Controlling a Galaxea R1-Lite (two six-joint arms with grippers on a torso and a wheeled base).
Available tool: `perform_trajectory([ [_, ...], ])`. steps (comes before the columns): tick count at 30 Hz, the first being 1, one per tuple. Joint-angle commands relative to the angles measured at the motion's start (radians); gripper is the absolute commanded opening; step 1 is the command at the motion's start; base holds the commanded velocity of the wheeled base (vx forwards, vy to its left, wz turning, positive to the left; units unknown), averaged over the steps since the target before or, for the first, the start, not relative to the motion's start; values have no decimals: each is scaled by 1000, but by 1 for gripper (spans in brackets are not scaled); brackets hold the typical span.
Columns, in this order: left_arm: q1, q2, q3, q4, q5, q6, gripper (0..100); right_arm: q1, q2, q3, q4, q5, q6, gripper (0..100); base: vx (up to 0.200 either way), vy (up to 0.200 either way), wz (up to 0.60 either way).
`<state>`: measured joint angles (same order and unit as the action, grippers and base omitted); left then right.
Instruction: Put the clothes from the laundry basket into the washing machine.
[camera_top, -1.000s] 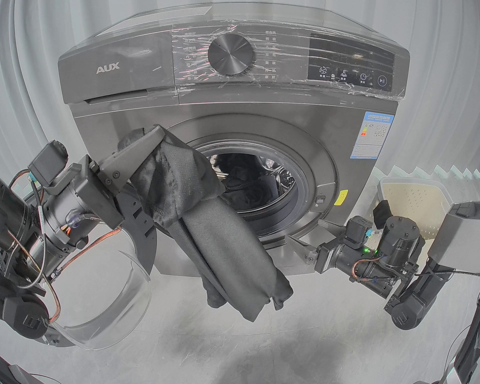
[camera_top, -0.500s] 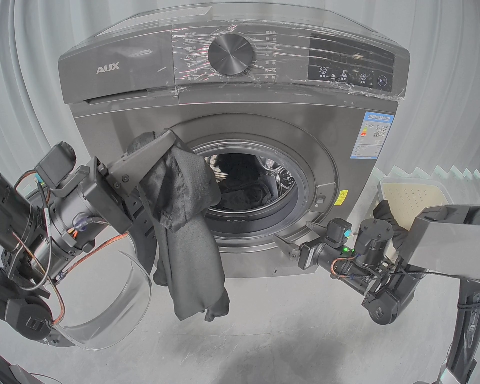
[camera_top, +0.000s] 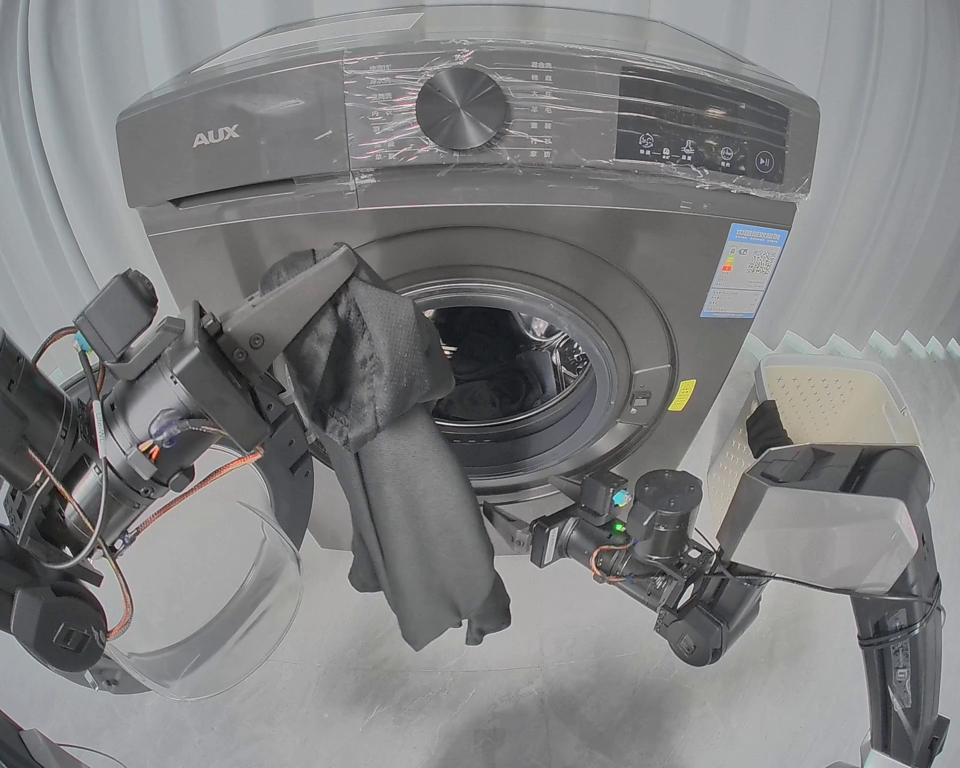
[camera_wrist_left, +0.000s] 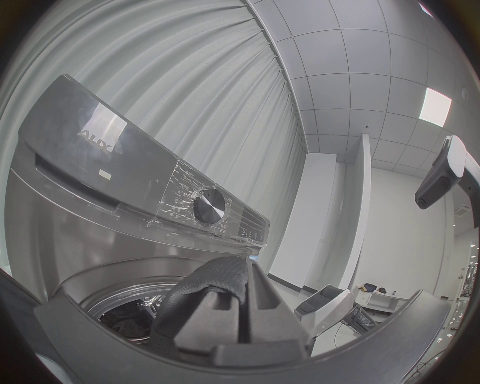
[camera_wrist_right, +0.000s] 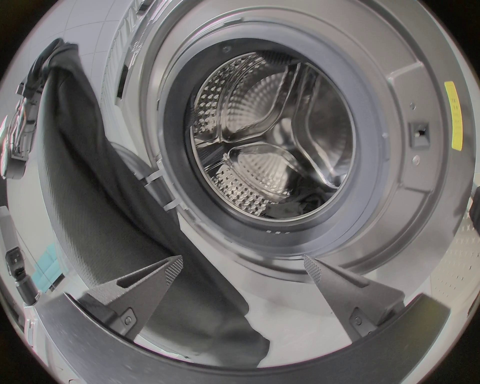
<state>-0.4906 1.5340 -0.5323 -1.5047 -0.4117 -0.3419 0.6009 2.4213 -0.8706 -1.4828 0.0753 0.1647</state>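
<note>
Dark garment (camera_top: 400, 480) in left jaws before washing machine (camera_top: 600, 240)

Free: drum mouth (camera_top: 520, 370), middle and right part. Over its left edge hangs garment (camera_top: 410, 500). At left, door (camera_top: 215, 610) swung open. Under lower edge, right gripper (camera_wrist_right: 240, 261), fingers apart.

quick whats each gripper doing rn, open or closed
Left gripper: closed on the dark garment, which hangs in front of the washing machine.
Right gripper: open, holding nothing, low before the drum opening.
</note>
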Motion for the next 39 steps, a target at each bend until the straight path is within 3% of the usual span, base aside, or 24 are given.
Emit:
perform_trajectory([
  [1, 6, 12, 0, -2, -1, 0, 0, 30, 28, 30, -14, 3, 1, 100, 0, 0, 0],
  [9, 7, 17, 3, -3, 4, 1, 0, 100, -31, 159, -60, 15, 4, 100, 0, 0, 0],
  [13, 9, 29, -3, -5, 8, 1, 0, 125, -50, 179, -60, 86, 3, 100, 0, 0, 0],
  [15, 11, 29, -3, -5, 10, 1, 0, 129, -47, 179, -60, 100, 3, 100, 0, 0, 0],
  [26, 14, 31, -6, -5, 10, 1, 0, 191, -36, 168, -62, 98, 1, 100, 0, 0, 0],
  [30, 14, 29, -5, -5, 10, 1, 0, 183, -34, 157, -60, 95, 1, 100, 0, 0, 0],
  [39, 14, 28, 2, -11, 10, 1, 0, 76, 39, 116, -60, 101, -5, 100, 0, 0, 0],
])
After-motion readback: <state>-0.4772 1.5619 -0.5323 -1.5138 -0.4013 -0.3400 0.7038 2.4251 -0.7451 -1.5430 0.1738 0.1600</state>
